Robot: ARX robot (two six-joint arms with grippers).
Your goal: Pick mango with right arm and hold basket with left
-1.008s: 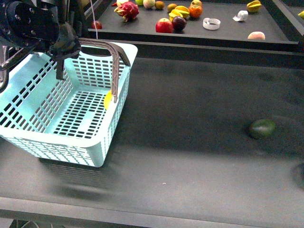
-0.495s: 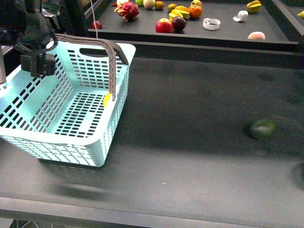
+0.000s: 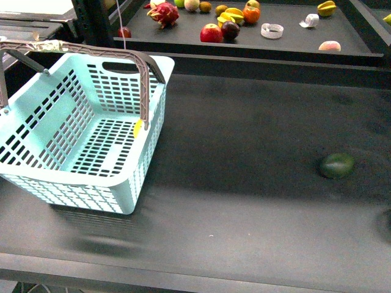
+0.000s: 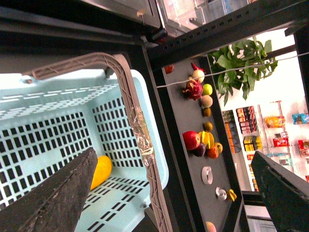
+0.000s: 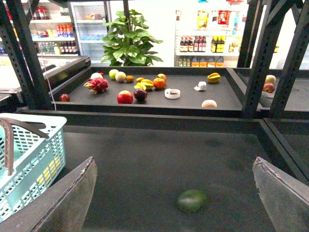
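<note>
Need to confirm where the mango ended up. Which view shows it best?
Left wrist view: the mango lies inside the basket, partly behind a tool finger. Front view shows a yellow sliver behind the handle; right wrist view only yellow through the slots.

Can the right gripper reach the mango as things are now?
Probably not directly. The mango lies inside the basket, against its wall under the raised handle. The open right gripper faces the dark green fruit instead, away from the basket.
</note>
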